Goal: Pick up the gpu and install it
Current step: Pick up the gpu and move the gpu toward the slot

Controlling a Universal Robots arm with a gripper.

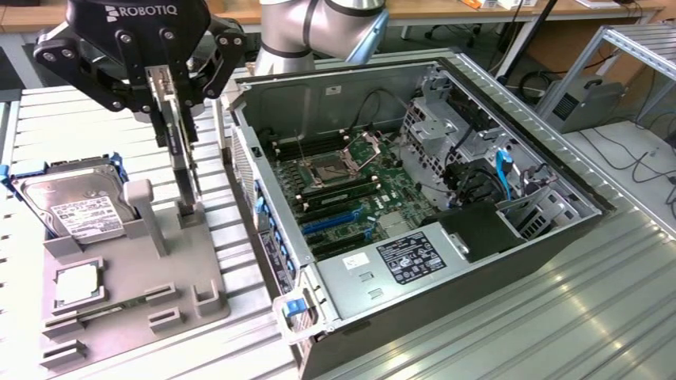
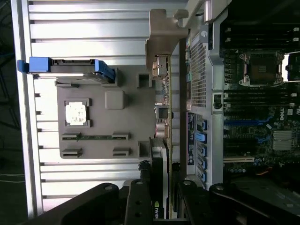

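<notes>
The gpu is a thin black card seen edge-on, standing upright over the grey fixture at the exterior view's left. Its lower end is at the fixture's slotted post; whether it still rests there I cannot tell. My gripper is above it, shut on the card's upper part with a finger on each face. In the wrist view the gpu runs as a narrow strip with its silver bracket at the far end, and my gripper clamps its near end.
The open computer case lies beside the fixture at the exterior view's right, motherboard and blue slots exposed. A blue-framed hard drive and a small silver chip sit on the fixture. Slatted metal tabletop surrounds them.
</notes>
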